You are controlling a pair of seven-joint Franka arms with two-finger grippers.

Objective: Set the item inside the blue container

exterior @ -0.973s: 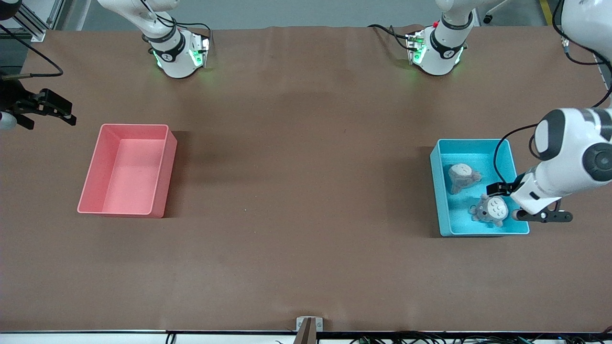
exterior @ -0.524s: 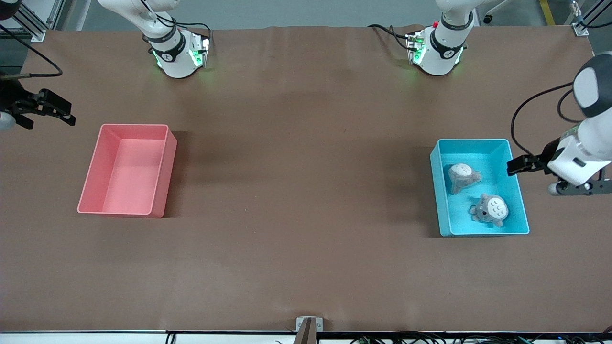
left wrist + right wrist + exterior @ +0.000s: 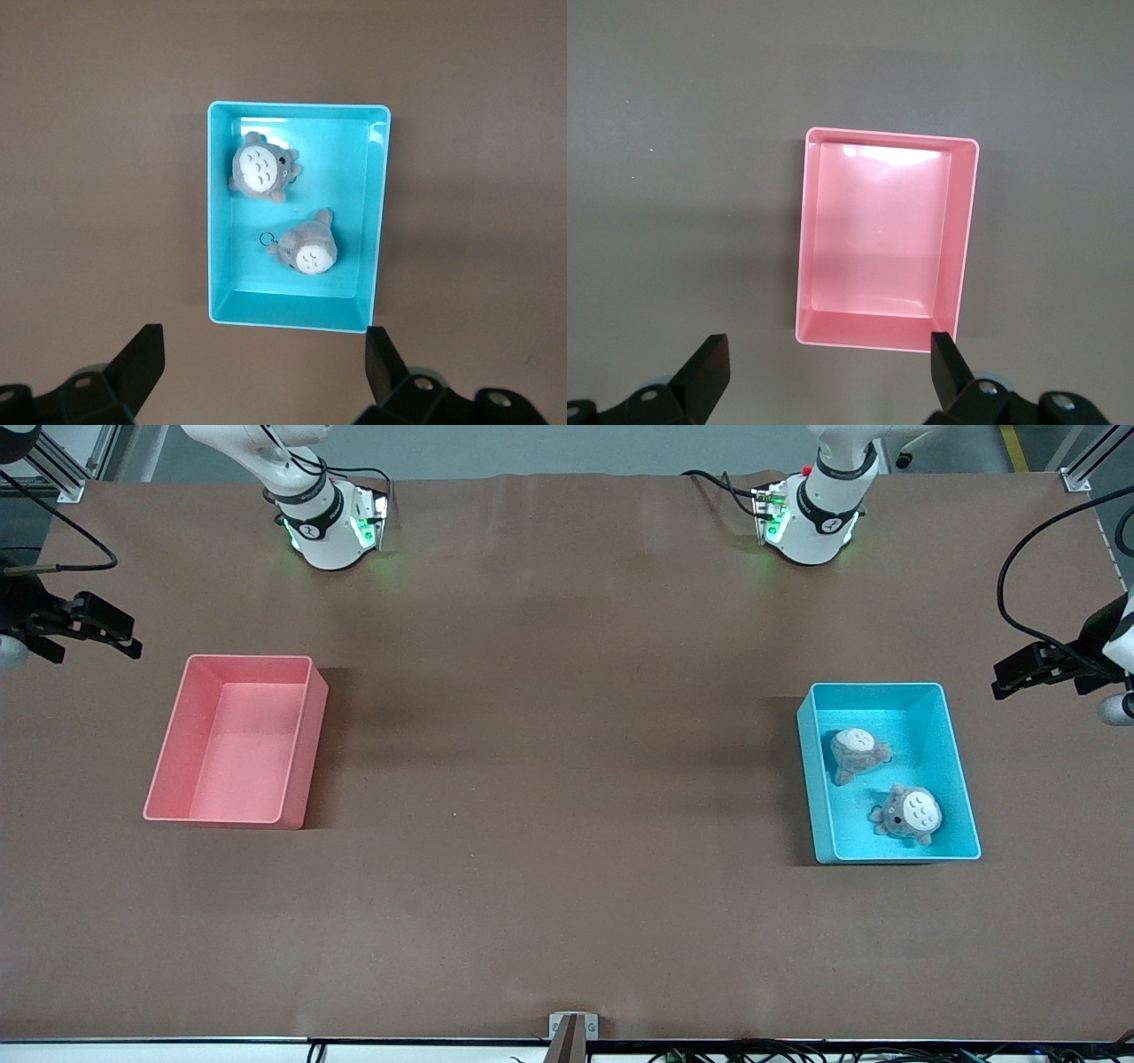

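The blue container [image 3: 806, 779] stands near the left arm's end of the table. Two grey plush toys lie inside it. One toy [image 3: 911, 813] shows a white belly and is nearer the front camera. The other [image 3: 858, 751] is farther from it. My left gripper [image 3: 1103, 682] hangs open and empty high above the blue container. In the left wrist view its fingers [image 3: 142, 363] stand wide apart, and the container's rim [image 3: 297, 106] and both toys [image 3: 260, 170] [image 3: 310, 251] show. My right gripper [image 3: 828, 363] waits open and empty.
A pink bin [image 3: 168, 779] with nothing in it stands near the right arm's end of the table, with the right gripper [image 3: 35, 638] high above it. The two arm bases [image 3: 328, 527] [image 3: 811, 522] stand along the table's edge farthest from the front camera.
My left gripper has risen higher above the blue container, still open. Both toys stay in the container. The right arm has not moved.
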